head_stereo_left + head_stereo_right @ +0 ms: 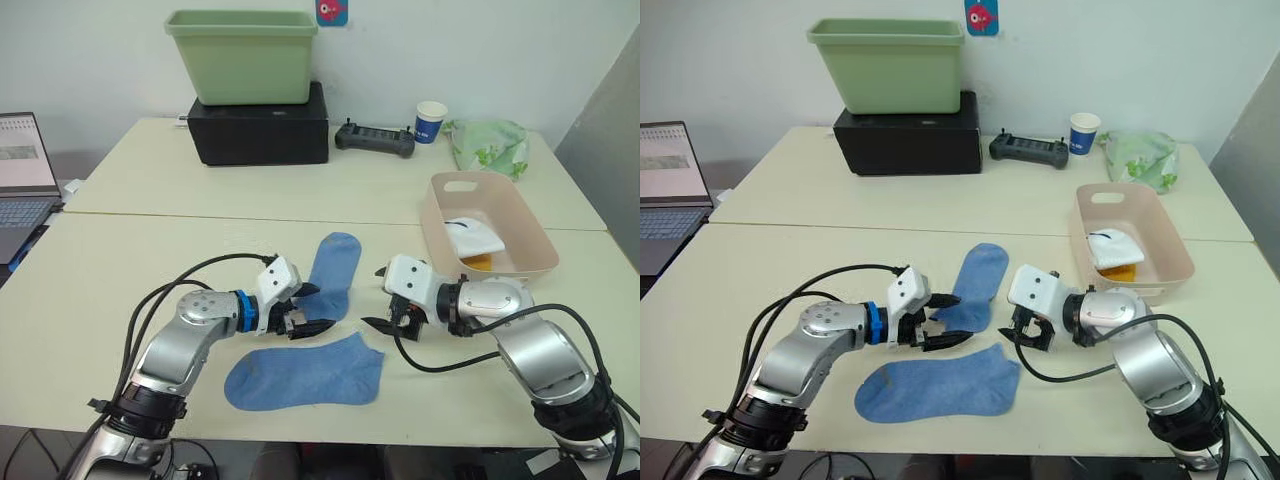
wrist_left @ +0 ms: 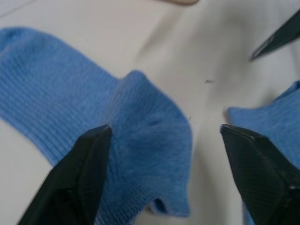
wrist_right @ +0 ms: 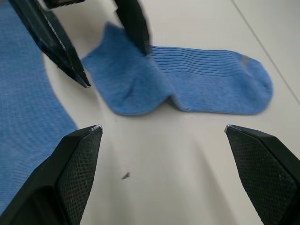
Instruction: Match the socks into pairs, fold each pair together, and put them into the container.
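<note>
We see the left gripper (image 1: pixel 312 309) spread wide, one finger touching the upper blue sock (image 1: pixel 332 272); the right gripper (image 1: pixel 380 297) gapes empty just beside it.

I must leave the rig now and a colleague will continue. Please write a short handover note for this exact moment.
Left gripper: open, one finger at the cuff end of the upper blue sock, holding nothing.
Right gripper: open, empty, just beside both blue socks.
Lower blue sock lies flat near the table's front edge.
Pink container already holds a white bundle on something yellow.
Left: pair the blue socks, fold, put them in the container.
</note>
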### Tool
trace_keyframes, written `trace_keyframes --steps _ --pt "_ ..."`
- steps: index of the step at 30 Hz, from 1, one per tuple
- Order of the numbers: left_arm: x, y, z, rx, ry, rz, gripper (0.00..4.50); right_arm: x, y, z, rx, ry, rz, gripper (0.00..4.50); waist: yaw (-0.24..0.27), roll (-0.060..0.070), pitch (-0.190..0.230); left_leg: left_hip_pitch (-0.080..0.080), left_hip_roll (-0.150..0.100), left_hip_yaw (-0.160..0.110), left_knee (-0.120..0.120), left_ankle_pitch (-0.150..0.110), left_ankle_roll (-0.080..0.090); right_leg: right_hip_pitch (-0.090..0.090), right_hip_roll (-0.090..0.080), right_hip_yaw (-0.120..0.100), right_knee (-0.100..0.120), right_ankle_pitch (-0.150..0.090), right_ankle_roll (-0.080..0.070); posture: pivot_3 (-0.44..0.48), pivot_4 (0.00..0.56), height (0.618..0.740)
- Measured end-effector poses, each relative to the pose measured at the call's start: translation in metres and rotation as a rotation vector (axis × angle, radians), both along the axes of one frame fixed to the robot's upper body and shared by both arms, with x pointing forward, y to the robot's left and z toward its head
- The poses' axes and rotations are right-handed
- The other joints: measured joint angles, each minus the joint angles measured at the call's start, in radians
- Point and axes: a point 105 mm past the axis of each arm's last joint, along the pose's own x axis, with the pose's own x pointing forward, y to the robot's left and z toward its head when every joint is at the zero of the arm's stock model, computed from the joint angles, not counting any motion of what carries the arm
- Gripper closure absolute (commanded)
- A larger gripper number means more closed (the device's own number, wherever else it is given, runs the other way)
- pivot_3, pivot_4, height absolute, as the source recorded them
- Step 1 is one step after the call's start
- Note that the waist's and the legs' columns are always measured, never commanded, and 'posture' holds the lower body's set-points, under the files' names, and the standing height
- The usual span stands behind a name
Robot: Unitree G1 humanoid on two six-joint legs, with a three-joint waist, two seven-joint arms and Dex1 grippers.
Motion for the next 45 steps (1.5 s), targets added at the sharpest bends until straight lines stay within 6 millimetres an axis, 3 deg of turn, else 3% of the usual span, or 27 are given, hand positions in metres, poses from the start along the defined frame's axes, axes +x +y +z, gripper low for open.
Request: trace_keyframes --steps 4,9,18,19,23,31,32,36,45 --pt "-0.004 0.005 -0.006 0.027 0.011 0.008 2.92 0.012 0.004 0.008 0.055 -0.039 -0.057 0.0 0.0 0.0 0.0 0.0 0.0 0.0 -0.001 0.0 0.0 0.0 0.0 0.0 0.0 0.0 0.0 0.0 0.15 0.73" --pt "-0.007 0.006 -0.008 0.036 0.006 0.015 4.48 0.058 0.029 0.017 0.198 -0.07 -0.192 0.0 -0.011 0.0 0.0 0.0 0.0 0.001 0.0 0.0 0.0 0.0 0.0 0.0 0.0 0.0 0.0 0.0 0.15 0.73" --pt "-0.01 0.007 -0.009 0.044 -0.006 0.013 4.48 0.117 0.056 -0.021 0.29 0.04 -0.384 0.0 -0.013 0.0 0.0 -0.001 0.0 0.001 -0.001 0.0 0.0 -0.001 -0.001 0.0 0.0 0.001 -0.003 0.0 0.15 0.73" --pt "-0.01 0.008 -0.009 0.046 -0.008 0.014 4.49 0.122 0.056 -0.024 0.292 0.046 -0.399 0.18 -0.013 0.0 0.0 -0.001 0.0 0.001 -0.001 0.0 0.0 -0.001 -0.001 0.0 0.0 0.001 -0.003 0.0 0.15 0.73" --pt "-0.013 0.01 -0.009 0.061 -0.022 0.008 4.5 0.132 0.057 -0.035 0.294 0.093 -0.422 1.32 -0.018 0.0 0.0 0.0 0.0 0.002 -0.001 0.0 0.0 -0.001 -0.001 0.0 0.001 0.001 -0.002 0.0 0.15 0.73" --pt "-0.016 0.026 -0.007 0.117 -0.036 -0.012 4.5 0.125 0.059 -0.038 0.315 0.116 -0.382 4.26 -0.017 0.0 0.0 0.0 0.0 0.001 -0.001 0.0 0.0 -0.002 0.0 0.0 0.004 0.001 -0.002 0.0 0.15 0.73" --pt "-0.015 0.029 -0.007 0.128 -0.039 -0.02 4.5 0.123 0.058 -0.039 0.323 0.123 -0.381 4.47 -0.017 0.0 0.0 0.0 0.0 0.001 -0.001 0.0 0.0 -0.002 0.0 0.0 0.004 0.001 -0.002 0.0 0.15 0.73" --pt "0.0 0.051 -0.002 0.201 -0.075 -0.024 4.5 0.108 0.047 -0.042 0.356 0.145 -0.395 4.47 -0.014 0.001 0.0 0.0 0.0 0.001 -0.001 0.0 0.0 -0.002 0.0 0.0 0.004 0.0 -0.001 0.0 0.15 0.73" --pt "0.001 0.054 -0.002 0.165 -0.039 -0.037 4.5 0.099 0.046 -0.042 0.362 0.147 -0.419 4.47 -0.018 0.001 0.0 0.0 0.0 0.001 -0.001 0.0 0.0 -0.003 0.0 0.001 0.004 0.0 -0.001 0.0 0.15 0.73"
